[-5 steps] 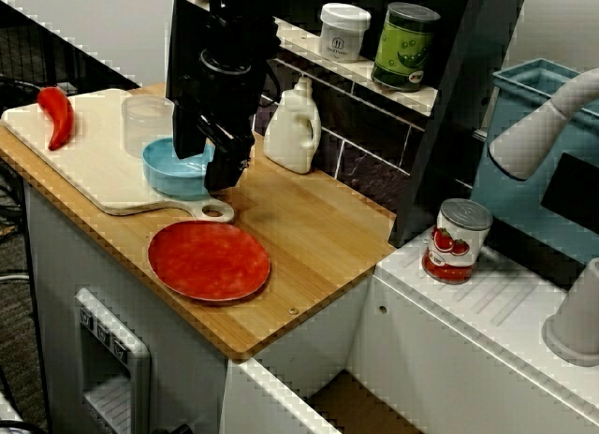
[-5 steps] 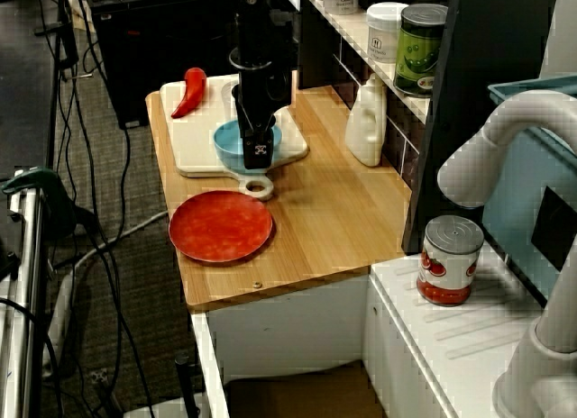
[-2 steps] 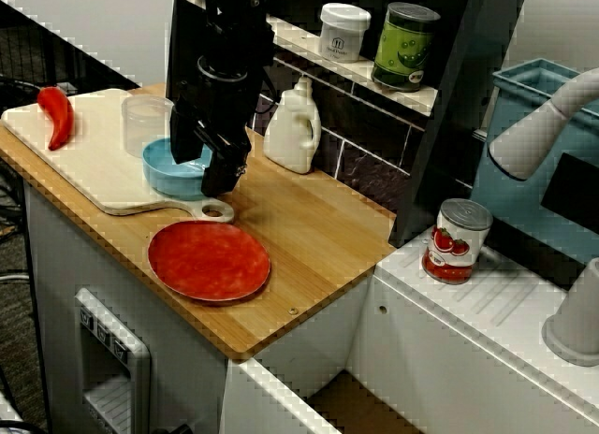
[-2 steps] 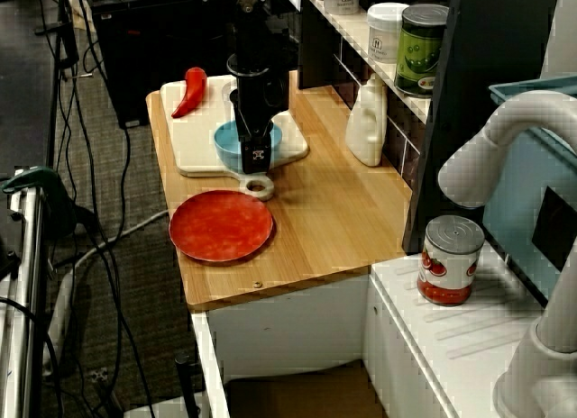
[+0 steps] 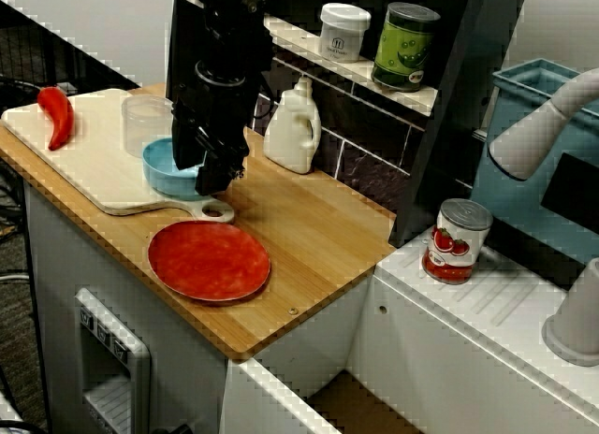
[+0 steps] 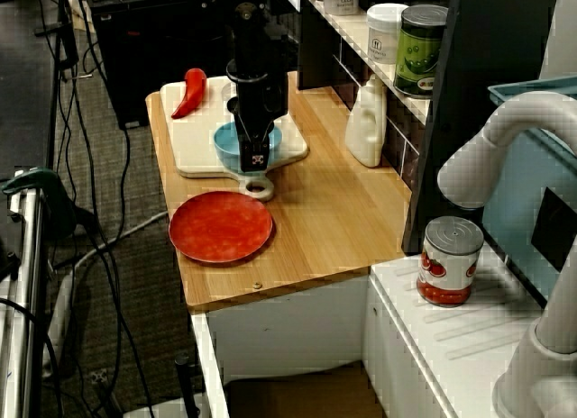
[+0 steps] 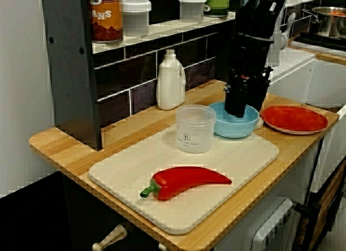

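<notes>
A light blue bowl (image 5: 168, 169) (image 6: 225, 140) (image 7: 227, 126) rests on the pale cutting board (image 5: 84, 163) (image 7: 243, 153), at the end near its handle. My black gripper (image 5: 208, 177) (image 6: 257, 157) (image 7: 240, 107) points straight down onto the bowl's rim on the side facing the red plate. One finger is inside the bowl and the other outside, and a gap shows between them. The bowl still sits flat on the board. A clear plastic cup (image 5: 145, 121) (image 7: 195, 129) stands right beside the bowl.
A red pepper (image 5: 58, 116) (image 7: 186, 180) lies at the board's far end. A red plate (image 5: 208, 261) (image 6: 220, 225) sits on the wooden counter by the board's handle. A white bottle (image 5: 292, 125) stands against the tiled wall under a shelf of jars. A tomato can (image 5: 456, 240) stands on the white unit.
The fingers stood apart across the bowl's rim, with blue showing between them. They have drawn closer together. The bowl has not moved.
</notes>
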Controlling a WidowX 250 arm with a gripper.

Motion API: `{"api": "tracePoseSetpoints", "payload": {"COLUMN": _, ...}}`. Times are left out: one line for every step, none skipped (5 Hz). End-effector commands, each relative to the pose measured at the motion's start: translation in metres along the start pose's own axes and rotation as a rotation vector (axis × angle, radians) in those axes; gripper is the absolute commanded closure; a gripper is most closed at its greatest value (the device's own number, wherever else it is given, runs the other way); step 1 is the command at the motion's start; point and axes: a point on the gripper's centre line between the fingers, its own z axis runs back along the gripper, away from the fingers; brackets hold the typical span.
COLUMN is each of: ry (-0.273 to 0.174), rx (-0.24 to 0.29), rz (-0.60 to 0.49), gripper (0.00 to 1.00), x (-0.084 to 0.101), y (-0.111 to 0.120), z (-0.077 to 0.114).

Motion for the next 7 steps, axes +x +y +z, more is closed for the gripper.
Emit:
{"api": "tracePoseSetpoints", "payload": {"ry": -0.057, "rx": 0.003, "rz": 0.018, "gripper": 1.0, "x": -0.002, "y": 0.008, "z": 0.008}}
{"api": "tracePoseSetpoints", "payload": {"ry": -0.063, "rx": -0.005, "rz": 0.016, "gripper": 1.0, "x": -0.007, "y": 0.011, "z": 0.011}}
{"api": "tracePoseSetpoints", "payload": {"ry": -0.05, "rx": -0.038, "rz": 0.015, "gripper": 1.0, "x": -0.01, "y": 0.014, "z": 0.02}}
{"api": "tracePoseSetpoints", "payload": {"ry": -0.027, "rx": -0.083, "rz": -0.016, "gripper": 1.0, "x": -0.013, "y": 0.009, "z": 0.041}}
{"api": "tracePoseSetpoints", "payload": {"ry": -0.02, "rx": -0.11, "rz": -0.041, "gripper": 1.0, "x": -0.016, "y": -0.001, "z": 0.06}}
{"api": "tracePoseSetpoints", "payload": {"ry": -0.023, "rx": -0.125, "rz": -0.058, "gripper": 1.0, "x": -0.018, "y": -0.008, "z": 0.072}}
{"api": "tracePoseSetpoints", "payload": {"ry": -0.024, "rx": -0.125, "rz": -0.09, "gripper": 1.0, "x": -0.026, "y": -0.019, "z": 0.075}}
